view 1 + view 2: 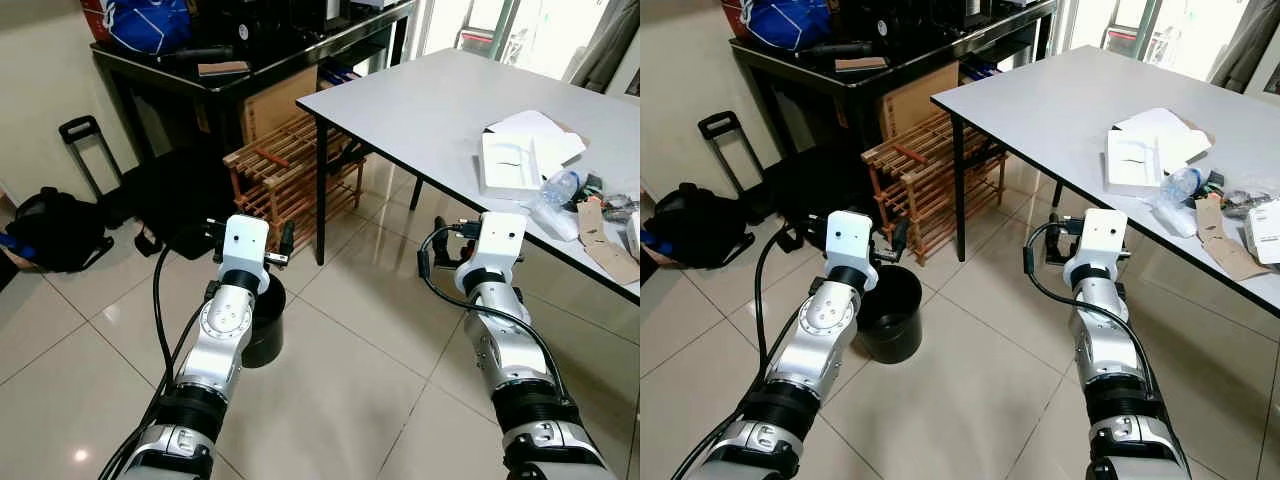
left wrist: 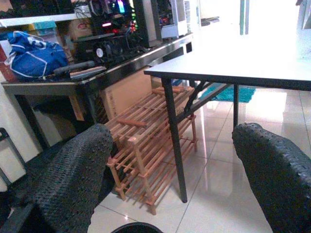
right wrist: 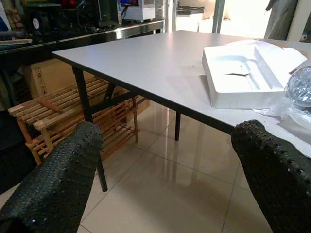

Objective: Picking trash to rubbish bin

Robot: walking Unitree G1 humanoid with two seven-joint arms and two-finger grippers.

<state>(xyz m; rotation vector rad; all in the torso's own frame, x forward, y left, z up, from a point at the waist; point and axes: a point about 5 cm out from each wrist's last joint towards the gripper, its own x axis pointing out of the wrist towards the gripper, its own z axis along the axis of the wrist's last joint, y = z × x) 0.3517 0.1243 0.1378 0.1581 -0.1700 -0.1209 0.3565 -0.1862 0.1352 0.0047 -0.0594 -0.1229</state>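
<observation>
A black rubbish bin [image 1: 890,312] stands on the tiled floor, just beyond my left arm; its rim [image 2: 136,227] also peeks in below my left gripper [image 2: 170,194], which is open and holds nothing. On the white table [image 1: 420,100] to the right lies trash: a white foam tray [image 1: 510,162], a clear plastic bottle [image 1: 560,187], crumpled plastic wrap and a brown cardboard piece [image 1: 602,240]. My right gripper [image 3: 165,189] is open and bare, held short of the table's near edge, with the foam tray [image 3: 240,75] ahead of it.
A wooden slatted rack [image 1: 295,165] stands under the table's left end beside a black table leg [image 1: 320,195]. Behind is a black desk [image 1: 250,75] with a blue bag [image 1: 150,20]. A black backpack [image 1: 55,230] and trolley handle [image 1: 85,140] sit at left.
</observation>
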